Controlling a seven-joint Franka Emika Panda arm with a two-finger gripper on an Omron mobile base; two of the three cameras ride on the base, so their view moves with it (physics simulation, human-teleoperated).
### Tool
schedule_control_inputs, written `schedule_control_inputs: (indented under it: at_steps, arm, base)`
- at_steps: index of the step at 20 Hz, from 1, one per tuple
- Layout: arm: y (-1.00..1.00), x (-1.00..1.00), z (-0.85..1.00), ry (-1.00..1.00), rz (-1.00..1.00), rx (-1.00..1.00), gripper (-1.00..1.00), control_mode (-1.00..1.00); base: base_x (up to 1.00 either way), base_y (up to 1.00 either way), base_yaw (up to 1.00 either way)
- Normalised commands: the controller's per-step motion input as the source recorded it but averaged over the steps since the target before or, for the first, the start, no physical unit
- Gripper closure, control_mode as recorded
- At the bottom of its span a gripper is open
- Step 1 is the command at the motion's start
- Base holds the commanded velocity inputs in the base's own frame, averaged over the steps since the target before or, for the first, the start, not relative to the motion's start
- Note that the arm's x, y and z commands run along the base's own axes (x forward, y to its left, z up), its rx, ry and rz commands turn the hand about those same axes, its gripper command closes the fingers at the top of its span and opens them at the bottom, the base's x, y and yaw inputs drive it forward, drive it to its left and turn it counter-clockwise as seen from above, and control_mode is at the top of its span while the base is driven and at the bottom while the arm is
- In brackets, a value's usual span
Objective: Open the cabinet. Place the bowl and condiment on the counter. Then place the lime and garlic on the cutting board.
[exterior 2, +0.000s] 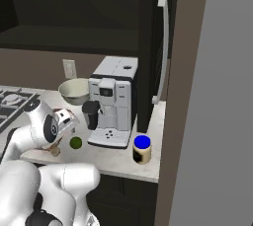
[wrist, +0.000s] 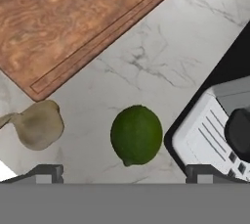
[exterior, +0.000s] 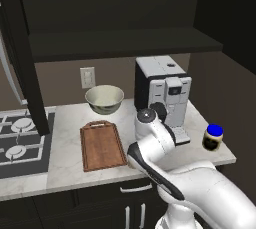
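Note:
My gripper (wrist: 123,174) is open and points down at the counter (wrist: 161,47), with the green lime (wrist: 136,135) just ahead, between its fingertips and untouched. The beige garlic (wrist: 39,124) lies left of the lime, off the corner of the reddish-brown cutting board (wrist: 73,22). In the right base view the lime (exterior 2: 75,142) sits just below my hand. The cream bowl (exterior: 104,99) stands on the counter behind the board (exterior: 102,145). The blue-lidded condiment (exterior: 213,138) stands near the counter's right end. The dark cabinet (exterior: 115,13) above is open.
A white and black coffee machine (exterior: 162,98) stands right beside the lime, its drip tray (wrist: 215,135) close to my right fingertip. The open cabinet door (exterior 2: 153,47) with its silver handle hangs at the right. A stove (exterior: 20,138) lies to the left.

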Motion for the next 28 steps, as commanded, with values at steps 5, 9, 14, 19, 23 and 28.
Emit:
schedule_control_inputs:
  at_steps: [5, 9, 14, 19, 23, 28]
  arm:
    - [-0.32, 0.05, -0.41, 0.0, -0.04, 0.02, -1.0, -1.0]
    - [-0.32, -0.01, -0.51, 0.0, -0.03, 0.04, -1.0, -1.0]
    - [-0.21, -0.01, -0.49, 0.0, -0.02, 0.04, -1.0, -1.0]
    - [-0.06, 0.0, -0.58, 0.0, -0.01, 0.04, -1.0, -1.0]
    - [-0.04, 0.0, -0.61, 0.0, 0.0, 0.09, -1.0, -1.0]
    - [-0.18, 0.0, -0.48, 0.0, 0.0, 0.1, -1.0, -1.0]
  base:
    - [0.0, 0.0, 0.0]
    - [0.0, 0.0, 0.0]
    - [0.0, 0.0, 0.0]
    - [0.0, 0.0, 0.0]
    - [0.0, 0.0, 0.0]
    - [0.0, 0.0, 0.0]
